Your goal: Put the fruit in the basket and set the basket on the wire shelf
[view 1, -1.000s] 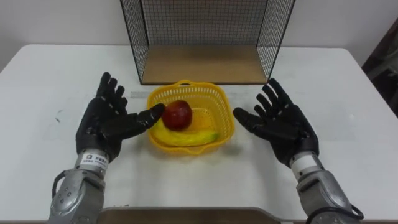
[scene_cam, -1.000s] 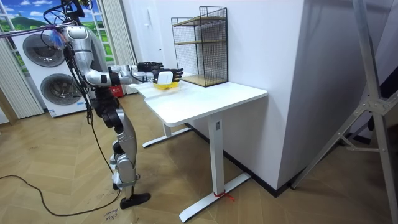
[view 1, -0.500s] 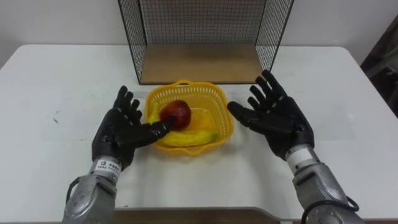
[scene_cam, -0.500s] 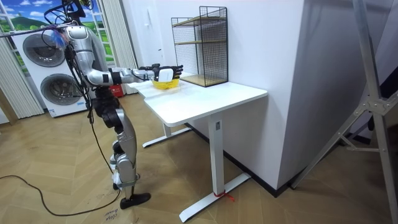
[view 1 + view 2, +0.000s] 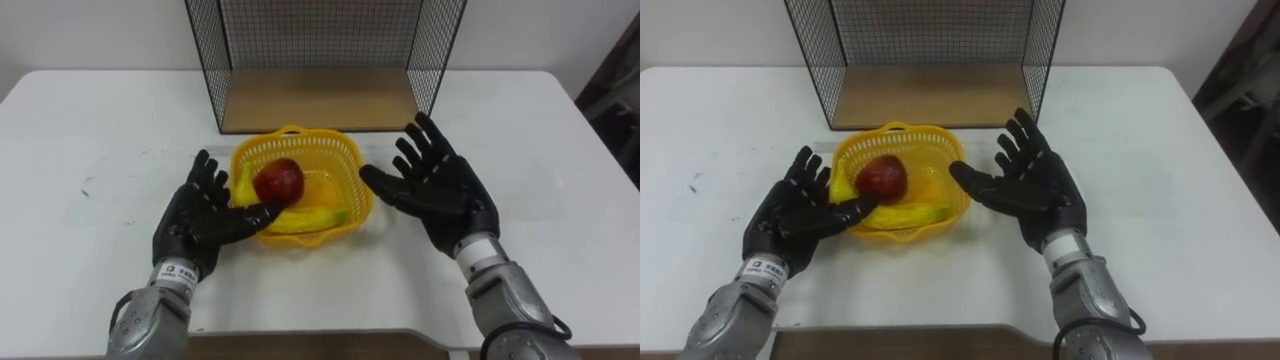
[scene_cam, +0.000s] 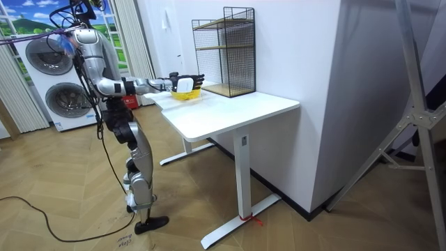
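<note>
The yellow basket (image 5: 355,165) is sitting on the white table (image 5: 100,130), at 6 o'clock from the wire shelf (image 5: 320,40) and just clear of its wooden base board (image 5: 320,100). The shelf's upper part is running out of the eye views, and its full height is showing in the room view. A red apple (image 5: 279,181) is lying inside the basket toward its 9 o'clock side. A banana (image 5: 315,215) is lying beneath it along the 6 o'clock wall, with its left end curving along the 9 o'clock wall beside the apple. The left hand (image 5: 200,225) is hovering at 8 o'clock from the basket, palm facing inward, fingers straight and spread wide. Its thumb is reaching over the near rim just below the apple, and whether it is touching the fruit cannot be told. The right hand (image 5: 440,190) is hovering at 3 o'clock, palm facing the basket, fingers fanned wide and holding nothing. Its thumb tip is lying just beside the rim, and contact cannot be confirmed. In the room view the robot is standing upright at the table end on the room view's left, both arms reaching forward to the basket, with washing machines (image 6: 49,84) behind it.
</note>
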### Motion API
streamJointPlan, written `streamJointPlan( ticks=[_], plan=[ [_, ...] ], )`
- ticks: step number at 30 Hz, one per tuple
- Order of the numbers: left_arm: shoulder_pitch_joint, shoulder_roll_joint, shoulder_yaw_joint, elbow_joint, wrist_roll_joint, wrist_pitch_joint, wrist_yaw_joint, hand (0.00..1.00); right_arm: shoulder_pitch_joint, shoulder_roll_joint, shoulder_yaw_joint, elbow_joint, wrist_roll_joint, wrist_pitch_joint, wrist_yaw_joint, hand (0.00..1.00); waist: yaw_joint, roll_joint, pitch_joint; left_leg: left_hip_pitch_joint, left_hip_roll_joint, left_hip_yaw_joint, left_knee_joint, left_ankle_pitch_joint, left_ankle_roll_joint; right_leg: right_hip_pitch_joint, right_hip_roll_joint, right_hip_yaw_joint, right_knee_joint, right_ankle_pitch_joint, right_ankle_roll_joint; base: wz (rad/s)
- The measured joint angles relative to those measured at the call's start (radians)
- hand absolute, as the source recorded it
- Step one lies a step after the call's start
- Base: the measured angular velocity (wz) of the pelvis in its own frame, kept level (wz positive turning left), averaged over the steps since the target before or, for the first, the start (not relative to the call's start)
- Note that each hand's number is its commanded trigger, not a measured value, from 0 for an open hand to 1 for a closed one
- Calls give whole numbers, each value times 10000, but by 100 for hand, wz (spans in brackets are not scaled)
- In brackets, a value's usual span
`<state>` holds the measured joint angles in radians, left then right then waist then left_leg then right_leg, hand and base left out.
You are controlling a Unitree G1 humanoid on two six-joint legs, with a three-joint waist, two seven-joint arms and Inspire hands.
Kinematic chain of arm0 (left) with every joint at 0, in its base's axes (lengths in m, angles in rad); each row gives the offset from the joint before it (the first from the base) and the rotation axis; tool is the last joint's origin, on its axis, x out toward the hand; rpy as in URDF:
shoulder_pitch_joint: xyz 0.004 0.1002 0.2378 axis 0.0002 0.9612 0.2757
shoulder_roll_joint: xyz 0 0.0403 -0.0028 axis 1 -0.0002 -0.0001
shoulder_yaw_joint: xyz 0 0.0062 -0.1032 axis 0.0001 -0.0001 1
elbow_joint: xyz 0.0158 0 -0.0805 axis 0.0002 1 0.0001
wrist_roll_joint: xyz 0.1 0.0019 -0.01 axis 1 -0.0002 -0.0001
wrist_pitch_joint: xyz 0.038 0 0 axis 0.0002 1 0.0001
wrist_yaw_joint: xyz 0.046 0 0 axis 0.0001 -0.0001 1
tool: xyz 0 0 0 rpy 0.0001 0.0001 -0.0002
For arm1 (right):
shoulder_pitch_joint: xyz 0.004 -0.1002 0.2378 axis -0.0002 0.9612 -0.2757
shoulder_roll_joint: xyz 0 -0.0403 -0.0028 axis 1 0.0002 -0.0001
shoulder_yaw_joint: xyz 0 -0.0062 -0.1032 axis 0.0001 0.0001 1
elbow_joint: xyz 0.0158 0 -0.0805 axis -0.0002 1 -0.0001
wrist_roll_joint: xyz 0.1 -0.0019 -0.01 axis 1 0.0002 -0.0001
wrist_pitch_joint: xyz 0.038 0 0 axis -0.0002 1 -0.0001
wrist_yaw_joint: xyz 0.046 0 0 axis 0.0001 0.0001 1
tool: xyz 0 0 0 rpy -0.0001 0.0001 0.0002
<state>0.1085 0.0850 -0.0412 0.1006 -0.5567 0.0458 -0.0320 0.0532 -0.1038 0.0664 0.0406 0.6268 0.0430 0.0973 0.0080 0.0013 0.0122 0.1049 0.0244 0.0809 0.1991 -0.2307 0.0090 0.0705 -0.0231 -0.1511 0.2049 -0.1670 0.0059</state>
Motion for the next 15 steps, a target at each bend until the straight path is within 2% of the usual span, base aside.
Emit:
streamJointPlan(
  ticks=[15],
  plan=[
    [1, 23, -161, 77, 49, 9, -5, 0, 2, 29, 350, 204, -71, 9, 391, 0, 32, 15, 0, -63, 4, -7, 36, 0, 0, -27, -2, -11, -3, 10, -12, 0]
  ],
)
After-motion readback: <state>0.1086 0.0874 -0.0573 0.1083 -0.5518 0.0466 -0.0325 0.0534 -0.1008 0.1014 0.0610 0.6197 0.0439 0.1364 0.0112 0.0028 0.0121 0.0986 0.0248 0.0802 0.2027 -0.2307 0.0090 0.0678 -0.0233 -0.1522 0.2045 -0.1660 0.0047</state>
